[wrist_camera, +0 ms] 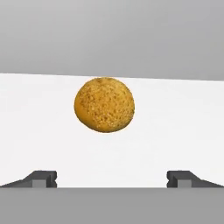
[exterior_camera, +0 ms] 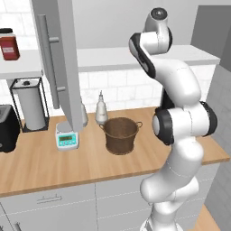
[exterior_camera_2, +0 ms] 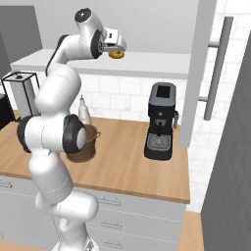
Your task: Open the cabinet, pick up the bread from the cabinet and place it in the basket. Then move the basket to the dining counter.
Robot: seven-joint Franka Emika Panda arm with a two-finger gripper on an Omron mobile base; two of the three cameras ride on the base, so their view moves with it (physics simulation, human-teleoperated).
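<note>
The bread [wrist_camera: 104, 105], a round golden-orange lump, lies on the white shelf [wrist_camera: 183, 122] of the open cabinet [exterior_camera_2: 147, 63]. My gripper [wrist_camera: 111, 179] is open and points straight at it, with its fingertips [wrist_camera: 43, 179] spread wide and short of the bread. From the right base view the gripper [exterior_camera_2: 119, 49] is up at shelf height, right at the bread [exterior_camera_2: 116, 54]. The dark brown woven basket [exterior_camera: 121, 134] stands empty on the wood worktop [exterior_camera: 54, 167] below, partly behind my arm [exterior_camera_2: 86, 142]. The dining counter is out of view.
The cabinet's doors [exterior_camera: 61, 67] [exterior_camera_2: 196, 73] hang open over the worktop with long bar handles [exterior_camera_2: 218, 68]. A white scale [exterior_camera: 66, 140], a bottle [exterior_camera: 101, 110], a paper towel stand [exterior_camera: 29, 106] and a toaster [exterior_camera: 6, 128] stand left of the basket. A black coffee machine [exterior_camera_2: 161, 127] stands right. A red jar [exterior_camera: 9, 45] sits on the shelf.
</note>
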